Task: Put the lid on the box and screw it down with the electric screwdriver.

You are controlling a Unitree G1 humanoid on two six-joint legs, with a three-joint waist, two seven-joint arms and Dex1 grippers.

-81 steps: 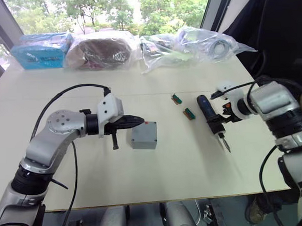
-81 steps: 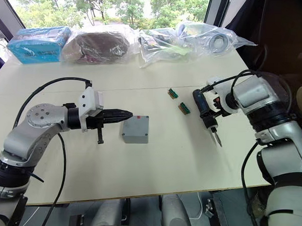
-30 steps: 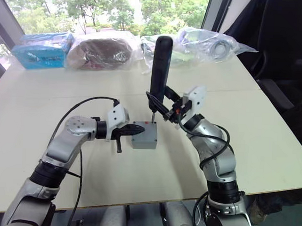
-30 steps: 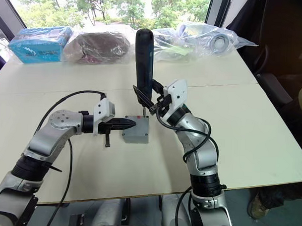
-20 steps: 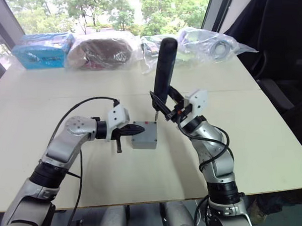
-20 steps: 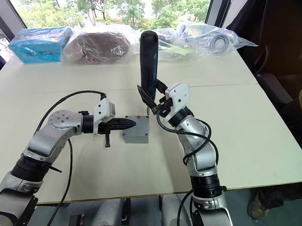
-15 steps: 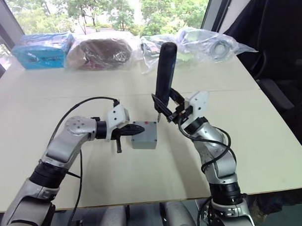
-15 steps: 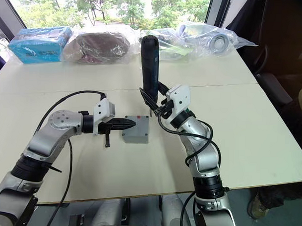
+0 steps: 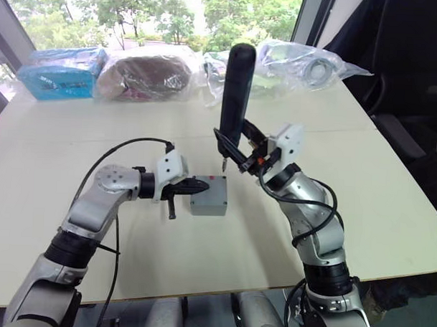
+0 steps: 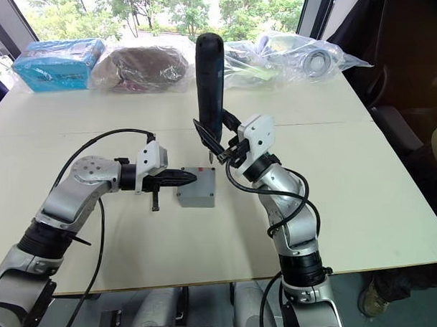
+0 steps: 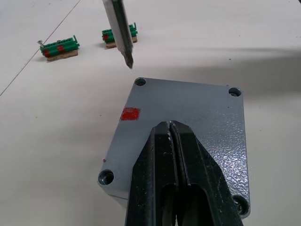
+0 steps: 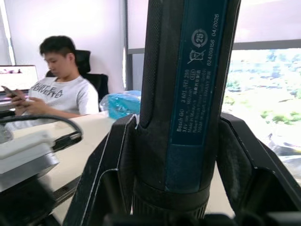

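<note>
While R gripper (image 9: 237,151) clamps the electric screwdriver (image 9: 234,92) upright, L gripper (image 9: 200,185) rests pinched together on the lid (image 9: 209,192).

Eye views: lid sits on the box (image 10: 196,197); driver bit (image 9: 223,164) hangs just above lid's far corner, just ahead of L fingertips.
L wrist: fingers (image 11: 157,174) closed, lying on lid top beside a red patch (image 11: 130,114); two green pieces (image 11: 59,47) lie beyond the bit.
R wrist: fingers (image 12: 110,174) flank driver barrel; seated person (image 12: 56,89) well behind.
</note>
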